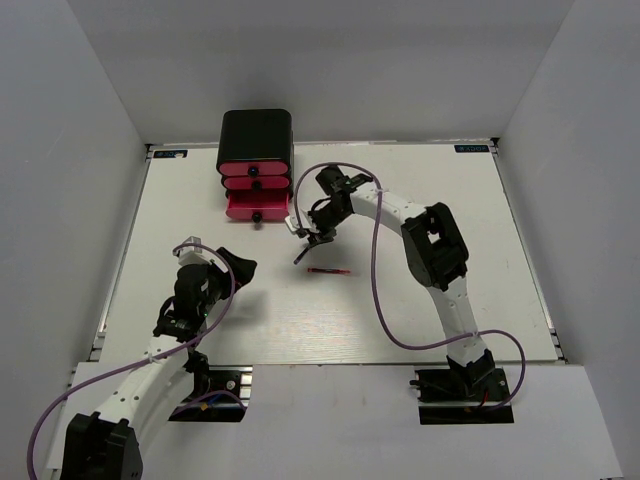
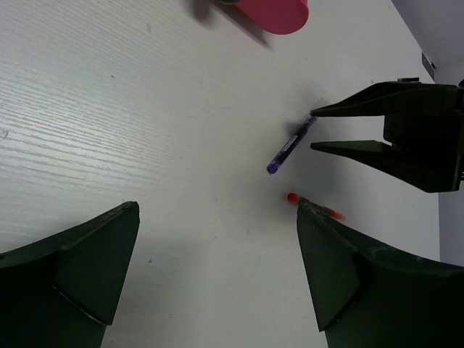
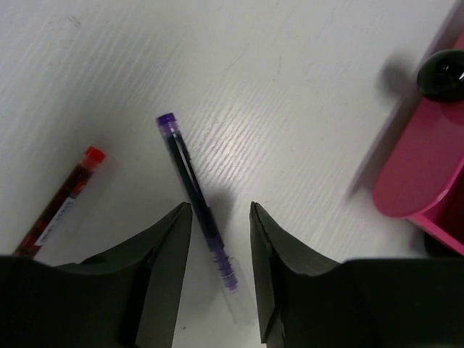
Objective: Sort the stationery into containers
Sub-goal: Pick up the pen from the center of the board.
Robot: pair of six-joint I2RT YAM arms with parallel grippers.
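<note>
on the white counter [image 3: 290,80], beside the open bottom pink drawer [image 1: 257,207], my right hand [image 3: 219,210] stands half open astride the thin dark purple-capped pen [image 3: 194,197], not yet gripping, placed to close on it; my left hand [image 2: 217,210] hovers wide open.

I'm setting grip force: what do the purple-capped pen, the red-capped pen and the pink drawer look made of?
Purple-capped pen: likely plastic, a clear glossy barrel with a dark core showing through.
Red-capped pen: probably the same, see-through barrel with a white label.
Pink drawer: seemingly smooth moulded plastic, even colour, rounded front, slight sheen.
</note>
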